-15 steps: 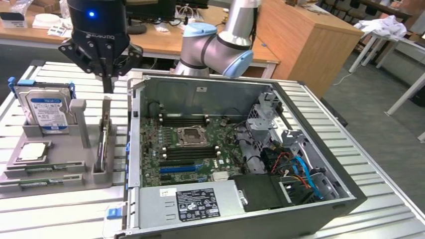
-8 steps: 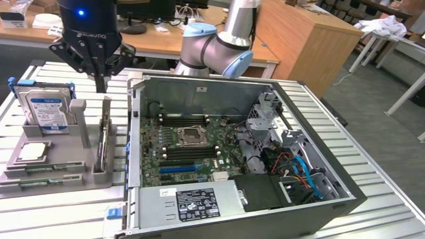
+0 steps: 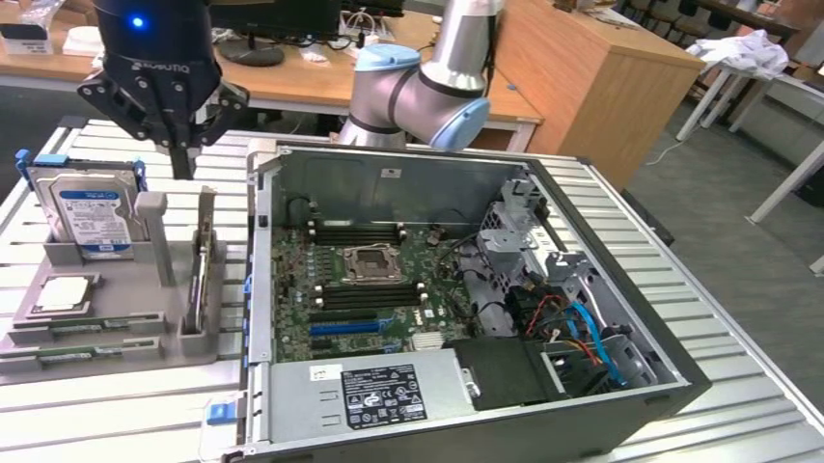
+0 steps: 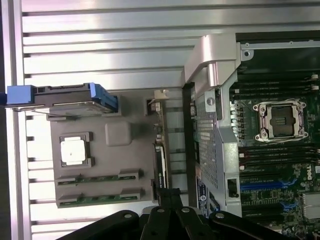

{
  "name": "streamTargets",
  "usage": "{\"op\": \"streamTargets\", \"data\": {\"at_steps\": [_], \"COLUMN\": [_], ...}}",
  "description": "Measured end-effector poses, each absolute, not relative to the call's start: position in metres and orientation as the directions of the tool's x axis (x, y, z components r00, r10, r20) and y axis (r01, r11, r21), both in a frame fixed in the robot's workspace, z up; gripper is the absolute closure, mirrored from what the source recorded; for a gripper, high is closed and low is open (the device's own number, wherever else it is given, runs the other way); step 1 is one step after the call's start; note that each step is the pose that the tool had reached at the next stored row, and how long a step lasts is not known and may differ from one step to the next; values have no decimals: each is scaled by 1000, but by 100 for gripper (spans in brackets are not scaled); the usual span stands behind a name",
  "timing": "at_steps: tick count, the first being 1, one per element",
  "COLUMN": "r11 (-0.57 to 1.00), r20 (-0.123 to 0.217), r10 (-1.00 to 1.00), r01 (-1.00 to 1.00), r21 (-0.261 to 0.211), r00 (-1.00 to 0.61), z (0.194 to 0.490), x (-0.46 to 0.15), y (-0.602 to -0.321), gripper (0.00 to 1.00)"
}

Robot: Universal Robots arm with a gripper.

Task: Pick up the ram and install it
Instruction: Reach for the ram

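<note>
we are looking at an early point in the job: nothing of the pick-up or the install is showing as done. the gripper (image 3: 183, 159) is hanging above the grey tray (image 3: 129, 289) at the exterior view's left, its fingers pressed together and pinching nothing that we are able to see. the ram (image 3: 100, 328) is standing on its long edge in a groove of that tray, a narrow green stick with dark chips, and a second stick (image 3: 58, 357) is standing in the groove just beside it.

in the wrist view the gripper (image 4: 168, 200) is poised over the side of the tray nearest the computer case (image 4: 215, 65), right above a thin board (image 4: 160, 160) standing on edge in the tray. we are not able to tell whether that board is another memory stick. the ram (image 4: 97, 178) and the second stick (image 4: 97, 199) are sitting apart from the fingers, untouched.

the hard drive (image 3: 88, 210) is standing upright at the tray's far end, and the square silver chip (image 3: 65, 294) is resting between it and the sticks. inside the open case, the motherboard (image 3: 347, 299) is showing its black slots (image 3: 354, 232) on either side of the processor socket (image 3: 373, 260), and we are judging them to be empty. so we are counting both halves as left: lifting the stick and seating it in a slot.
</note>
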State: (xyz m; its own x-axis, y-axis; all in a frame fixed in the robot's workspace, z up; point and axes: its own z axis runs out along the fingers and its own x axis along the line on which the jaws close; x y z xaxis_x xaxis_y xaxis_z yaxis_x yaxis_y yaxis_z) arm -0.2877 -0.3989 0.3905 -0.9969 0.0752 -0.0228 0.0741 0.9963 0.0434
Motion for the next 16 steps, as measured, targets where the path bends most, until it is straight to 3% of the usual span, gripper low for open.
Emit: {"op": "streamTargets", "data": {"at_steps": [16], "r11": [996], "r20": [-23], "r10": [75], "r01": [74], "r21": [43], "r00": [-997], "z": [390], "x": [-306], "y": [-399], "gripper": [89]}}
